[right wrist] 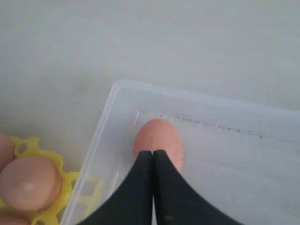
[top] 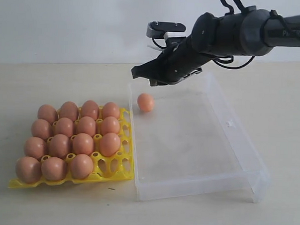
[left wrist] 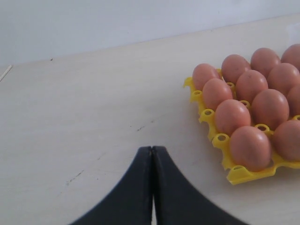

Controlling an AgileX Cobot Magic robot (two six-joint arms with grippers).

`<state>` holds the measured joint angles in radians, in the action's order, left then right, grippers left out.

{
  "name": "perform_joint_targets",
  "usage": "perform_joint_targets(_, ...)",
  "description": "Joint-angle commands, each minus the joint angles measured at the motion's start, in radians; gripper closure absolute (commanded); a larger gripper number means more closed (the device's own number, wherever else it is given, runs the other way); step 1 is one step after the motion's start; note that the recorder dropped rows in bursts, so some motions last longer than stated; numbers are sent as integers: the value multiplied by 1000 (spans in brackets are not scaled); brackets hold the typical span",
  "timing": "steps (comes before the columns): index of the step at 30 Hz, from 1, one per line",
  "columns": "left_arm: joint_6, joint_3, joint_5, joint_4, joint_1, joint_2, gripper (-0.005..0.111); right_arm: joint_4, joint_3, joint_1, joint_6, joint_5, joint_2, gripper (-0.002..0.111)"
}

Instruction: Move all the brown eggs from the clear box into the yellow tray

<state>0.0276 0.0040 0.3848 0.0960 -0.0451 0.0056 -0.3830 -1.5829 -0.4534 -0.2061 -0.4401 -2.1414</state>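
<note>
Above the far left corner of the clear box (top: 196, 187), we see the right arm (top: 233, 29) reaching in from the upper right of the exterior view. Its forearm slopes down toward the left, and its wrist is bent so that the black jaws point down and leftward at that corner. The right jaws are pressed tip against tip and hold nothing. They hang over the lone brown egg (top: 146, 102), and the exterior view shows them apart from it. In the right wrist view the closed tips lie across the near side of this egg (right wrist: 159, 136), which rests on the box floor close to the corner walls.

Beside the box, with its right edge against the box's left wall, the yellow tray (top: 110, 163) sits on the pale worktop (top: 61, 208). We count fifteen brown eggs (top: 83, 143) seated in its cups, four to a row in the three rear rows and three in the front row. The front right cup, next to the box, is unfilled.

The left jaws, seen only in the left wrist view, are likewise closed together on nothing. They are poised over bare worktop (left wrist: 93, 117), with a corner of the filled tray (left wrist: 243, 174) near them.
</note>
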Motion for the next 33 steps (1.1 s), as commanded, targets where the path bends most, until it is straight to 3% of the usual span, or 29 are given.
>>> perform_joint_targets(1, -5, -4, -6, -1, -5, -6, 107, -38, 82, -1, -61, 62, 40, 108)
perform_joint_targets(3, -5, -4, -6, -1, -5, -6, 107, -36, 82, -1, -64, 67, 40, 102)
perform_joint_targets(8, -5, -4, -6, -1, -5, -6, 107, -38, 79, -1, -64, 131, 40, 59)
perform_joint_targets(10, -5, -4, -6, -1, -5, -6, 107, -55, 79, -1, -58, 159, 40, 52)
perform_joint_targets(13, -5, -4, -6, -1, -5, -6, 107, -65, 77, 1, -56, 183, 25, 52)
perform_joint_targets(21, -5, -4, -6, -1, -5, -6, 107, -306, -45, 23, -52, 107, -142, 52)
perform_joint_targets(33, -5, -4, -6, -1, -5, -6, 107, -415, -119, 23, -37, 90, -237, 51)
